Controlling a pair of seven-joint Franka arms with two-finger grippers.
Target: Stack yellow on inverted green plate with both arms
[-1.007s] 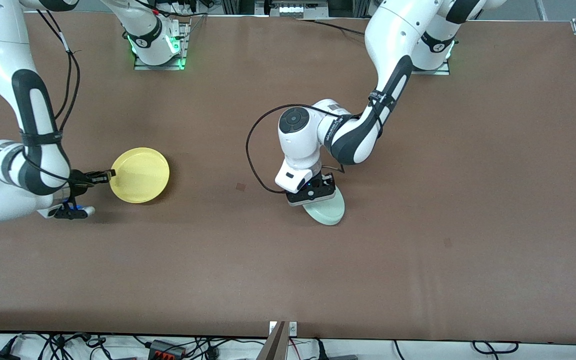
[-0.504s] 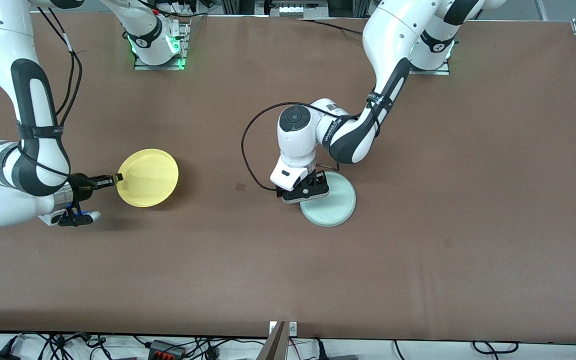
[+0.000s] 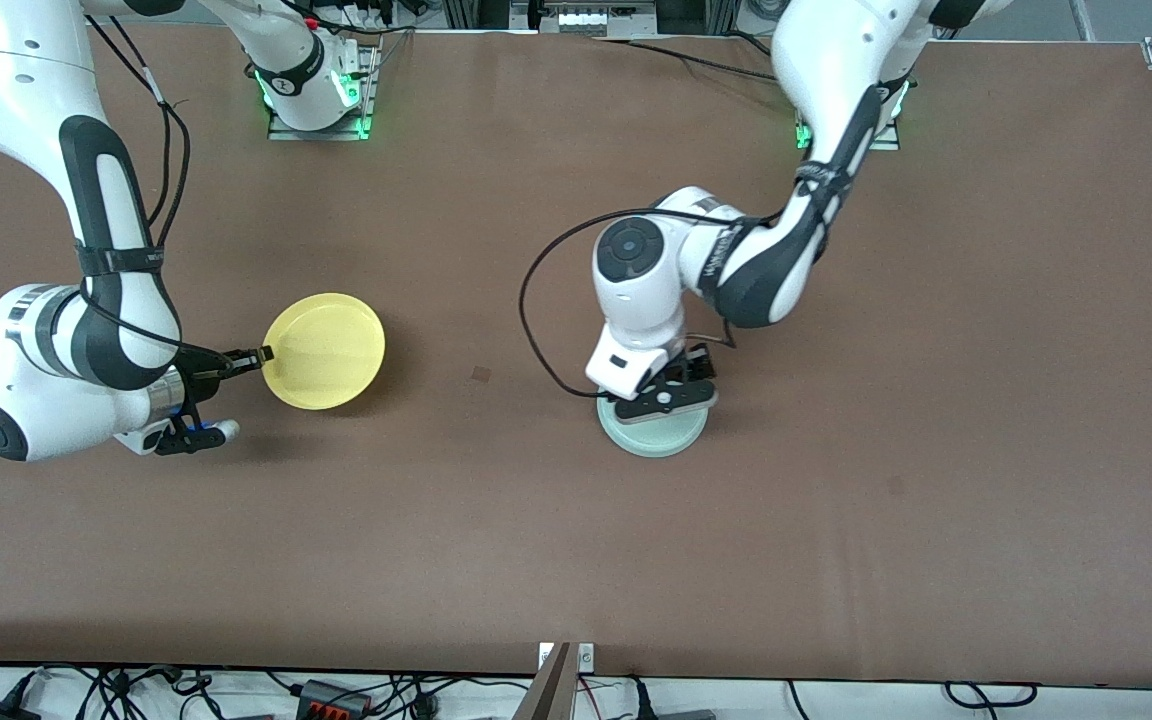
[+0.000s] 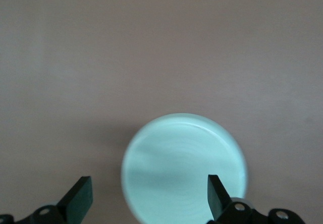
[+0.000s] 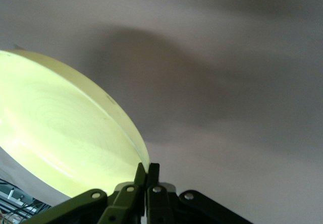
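The yellow plate [image 3: 326, 350] hangs a little above the table toward the right arm's end, slightly tilted. My right gripper [image 3: 261, 356] is shut on its rim; the right wrist view shows the fingers [image 5: 147, 171] pinching the edge of the plate [image 5: 60, 138]. The pale green plate [image 3: 656, 432] lies flat on the table near the middle. My left gripper [image 3: 663, 392] is open well above it and holds nothing. In the left wrist view the green plate [image 4: 184, 166] lies between and below the spread fingertips [image 4: 217, 199], with the gripper [image 4: 147, 203] over its edge.
The brown table [image 3: 936, 400] holds nothing else but a small dark mark [image 3: 481, 373] between the two plates. The arm bases [image 3: 316, 90] stand along the edge farthest from the front camera. Cables lie off the near edge.
The left gripper turned the green plate from tilted to flat, let it go and opened. The right gripper carried the yellow plate toward the green plate.
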